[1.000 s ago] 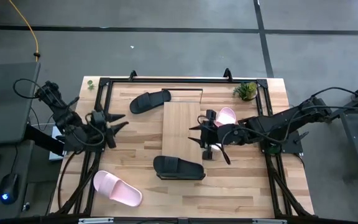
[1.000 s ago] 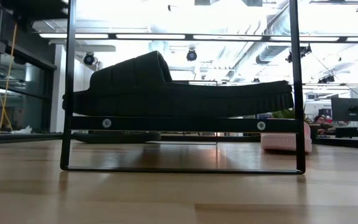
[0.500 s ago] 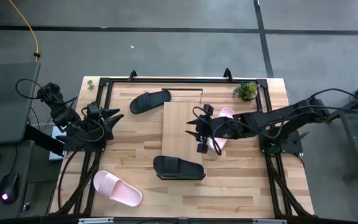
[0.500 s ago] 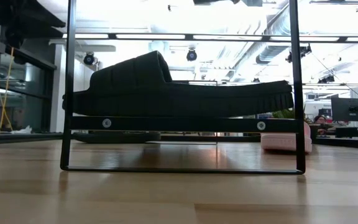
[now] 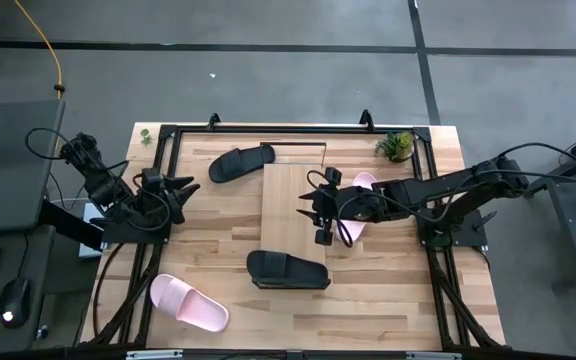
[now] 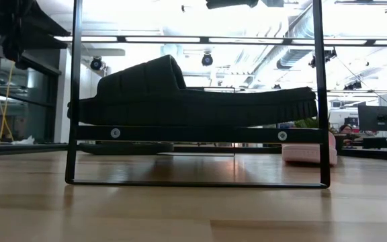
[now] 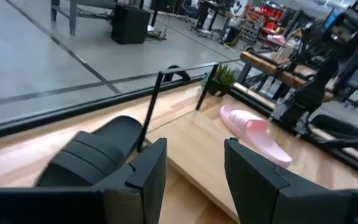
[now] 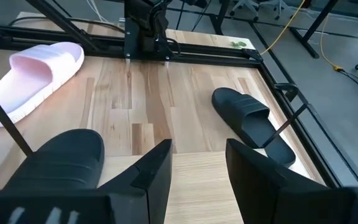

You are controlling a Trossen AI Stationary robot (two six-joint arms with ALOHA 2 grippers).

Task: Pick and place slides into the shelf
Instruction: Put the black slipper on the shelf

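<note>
The shelf (image 5: 290, 205) is a light-wood board in the middle of the table, with a black wire frame (image 6: 76, 101). One black slide (image 5: 288, 270) rests sole down on the shelf's near end (image 6: 193, 101). A second black slide (image 5: 241, 162) lies on the table by the shelf's far left corner. One pink slide (image 5: 188, 302) lies near left. Another pink slide (image 5: 363, 185) lies right of the board, partly under my right arm. My right gripper (image 5: 318, 212) hovers open over the board (image 8: 197, 168). My left gripper (image 5: 181, 186) stands open near the left edge (image 7: 194, 168).
A small green plant (image 5: 398, 145) stands at the far right corner. A black metal frame (image 5: 268, 130) runs along the table's edges. Bare plank tabletop (image 5: 218, 230) lies between my left gripper and the shelf.
My right gripper has gone a little toward the table's far side. My left gripper has rolled about its own axis and drawn back a little toward the far left. Both stay open. No slide has moved.
</note>
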